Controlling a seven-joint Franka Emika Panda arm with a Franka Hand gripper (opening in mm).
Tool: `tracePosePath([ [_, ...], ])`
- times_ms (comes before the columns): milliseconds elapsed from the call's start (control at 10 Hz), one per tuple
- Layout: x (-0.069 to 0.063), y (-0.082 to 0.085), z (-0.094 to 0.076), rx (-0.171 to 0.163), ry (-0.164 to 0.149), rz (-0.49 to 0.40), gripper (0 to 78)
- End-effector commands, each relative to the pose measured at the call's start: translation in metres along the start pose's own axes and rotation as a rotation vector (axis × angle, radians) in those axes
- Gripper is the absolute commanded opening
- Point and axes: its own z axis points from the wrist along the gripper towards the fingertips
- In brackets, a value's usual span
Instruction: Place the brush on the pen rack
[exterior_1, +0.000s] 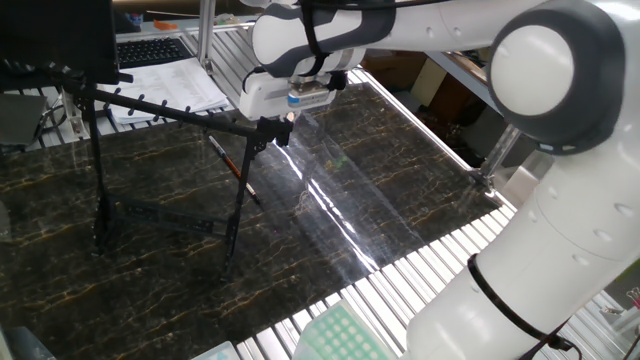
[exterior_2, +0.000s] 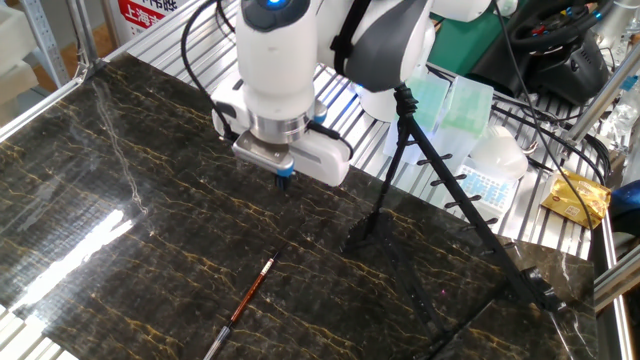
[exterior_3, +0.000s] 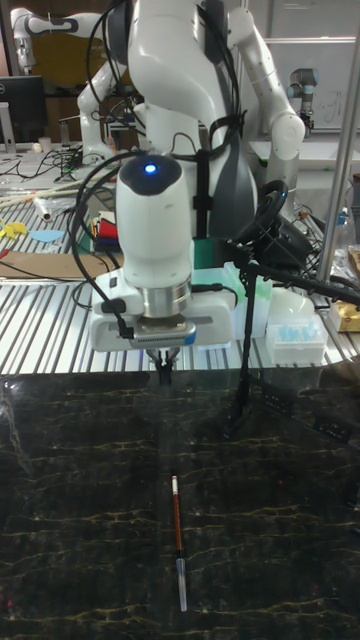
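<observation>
The job is only just starting. The brush (exterior_3: 177, 541) is lying flat on the dark table (exterior_2: 120, 250), and nothing is touching it. The pen rack (exterior_2: 455, 195) is standing empty, off at about 2 o'clock from the brush in the other fixed view. The claw (exterior_3: 163, 371) is hanging above the table and holding nothing, with its two fingers close together. In the tall fixed view, the brush is lying at 6 o'clock from the claw, well apart from it.

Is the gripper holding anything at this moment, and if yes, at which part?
Nothing is held. The gripper hangs above the table with its fingers close together and nothing between them, while the brush lies apart on the table.
</observation>
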Motion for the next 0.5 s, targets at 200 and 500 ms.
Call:
tracePosePath([
  [200,-0.0039,-0.0012,0.0106,0.003,0.007,-0.001,0.0],
  [500,-0.0069,-0.0028,0.0113,0.007,0.005,0.007,0.0],
])
